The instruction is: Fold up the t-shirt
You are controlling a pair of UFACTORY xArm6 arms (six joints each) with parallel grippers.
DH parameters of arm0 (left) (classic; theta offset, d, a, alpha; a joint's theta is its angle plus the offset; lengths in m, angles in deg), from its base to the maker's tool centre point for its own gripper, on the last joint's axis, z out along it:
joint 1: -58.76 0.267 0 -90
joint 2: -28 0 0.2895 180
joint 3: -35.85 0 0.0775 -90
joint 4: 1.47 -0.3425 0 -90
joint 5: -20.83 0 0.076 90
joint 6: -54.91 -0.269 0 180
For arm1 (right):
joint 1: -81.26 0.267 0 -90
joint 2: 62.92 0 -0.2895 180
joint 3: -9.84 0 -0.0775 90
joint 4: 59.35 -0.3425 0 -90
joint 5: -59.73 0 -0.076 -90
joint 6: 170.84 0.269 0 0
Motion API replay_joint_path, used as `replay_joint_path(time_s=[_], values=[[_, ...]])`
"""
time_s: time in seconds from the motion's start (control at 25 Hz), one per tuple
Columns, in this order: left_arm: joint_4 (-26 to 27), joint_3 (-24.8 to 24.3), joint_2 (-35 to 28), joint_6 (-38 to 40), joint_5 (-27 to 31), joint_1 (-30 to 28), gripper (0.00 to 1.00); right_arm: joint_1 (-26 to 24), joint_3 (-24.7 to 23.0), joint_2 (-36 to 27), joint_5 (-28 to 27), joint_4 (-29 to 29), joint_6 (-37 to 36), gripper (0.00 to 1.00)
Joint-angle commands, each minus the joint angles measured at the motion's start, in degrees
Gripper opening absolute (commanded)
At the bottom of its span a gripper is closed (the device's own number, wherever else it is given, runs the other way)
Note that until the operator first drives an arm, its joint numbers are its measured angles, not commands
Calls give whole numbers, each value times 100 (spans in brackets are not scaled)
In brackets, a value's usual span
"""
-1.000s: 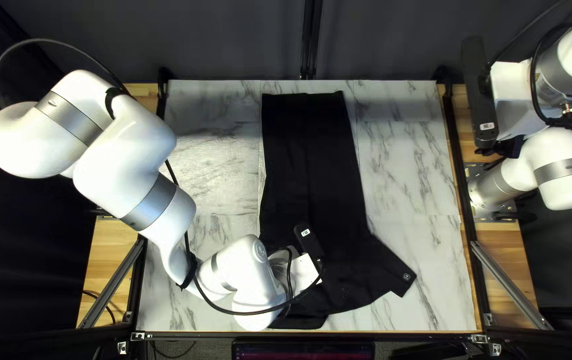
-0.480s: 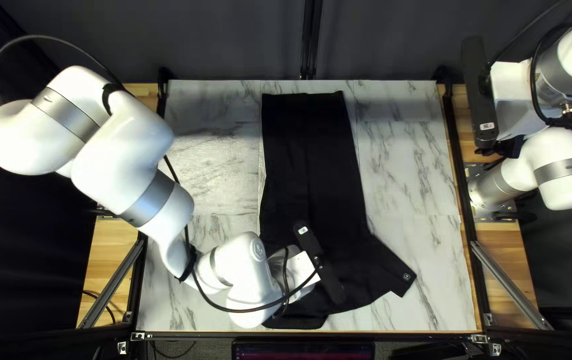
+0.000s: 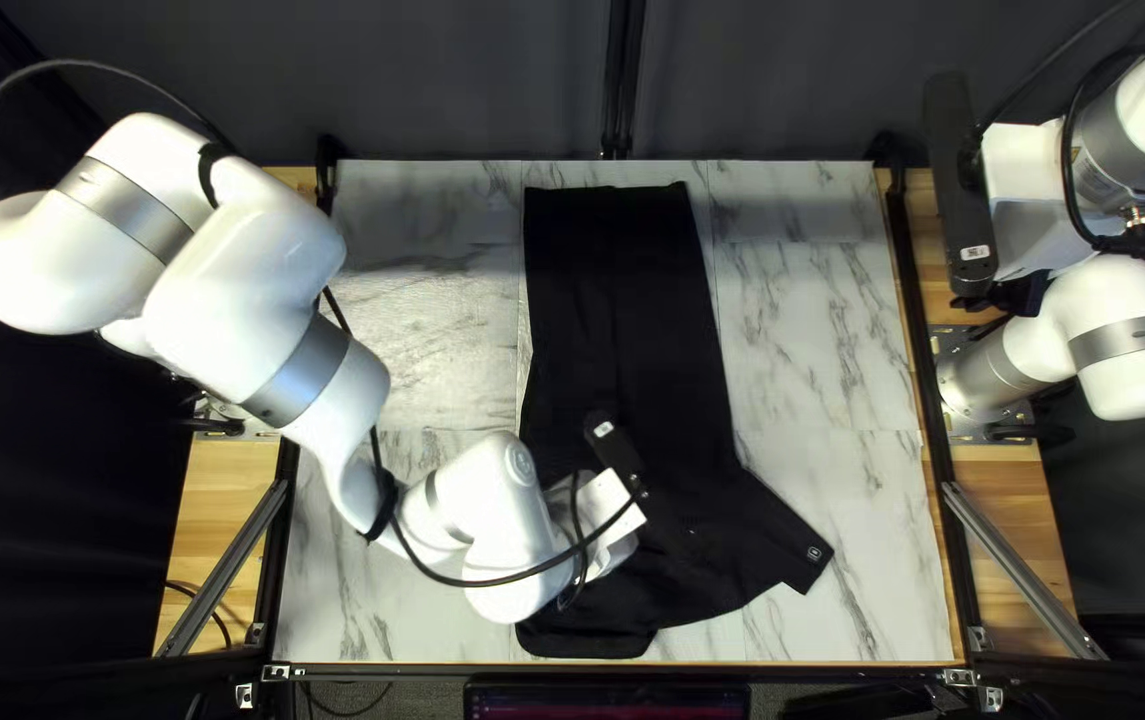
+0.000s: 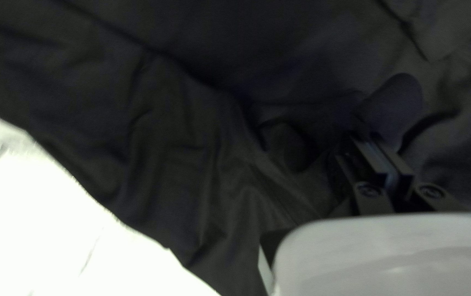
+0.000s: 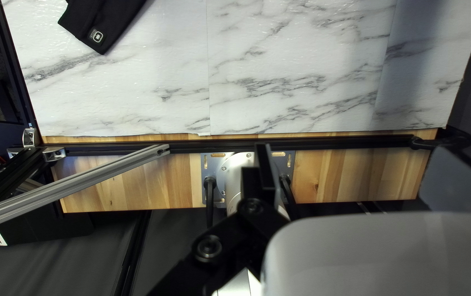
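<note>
Down the middle of the desk (image 3: 812,330) your black t-shirt (image 3: 622,330) lies as a long narrow strip, running from the far edge almost to the near edge. One sleeve (image 3: 782,545) sticks out flat toward the right near the strip's near end, and a small tag shows at the sleeve's hem.

Your left gripper (image 4: 377,139) sits low over that near end, on the strip's left half. Its fingers (image 4: 377,164) are clenched side by side, their tips buried in a bunched fold of the t-shirt. The cloth around them is creased and puckered, and bare marble shows just beside the shirt's edge.

Your right gripper (image 5: 264,164) is well apart from the shirt, over the wooden border beside the right arm's base. Its fingers are released and grasp nothing. From there you see only the sleeve's tagged corner far ahead.
</note>
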Motion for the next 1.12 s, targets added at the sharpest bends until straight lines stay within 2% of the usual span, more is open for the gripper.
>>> replay_joint_path(time_s=[0.04,0.16,0.6,0.84,0.96,1.0,1.04,1.12], values=[[392,439,397,692,674,-298,0,0,0,0,0,0,0,100],[620,508,425,741,891,-270,0,0,0,0,0,0,0,100],[634,483,417,799,884,-289,0,0,0,0,0,0,0,100],[736,-1,138,1478,179,-54,0,0,0,0,0,0,0,100],[752,-42,121,1562,94,-26,0,0,0,0,0,0,0,100],[752,-42,121,1562,94,-26,46,0,0,0,0,0,0,100],[752,-42,121,1562,94,-26,100,0,0,0,0,0,0,100],[752,-42,121,1562,94,-26,100,0,0,0,0,0,0,100]])
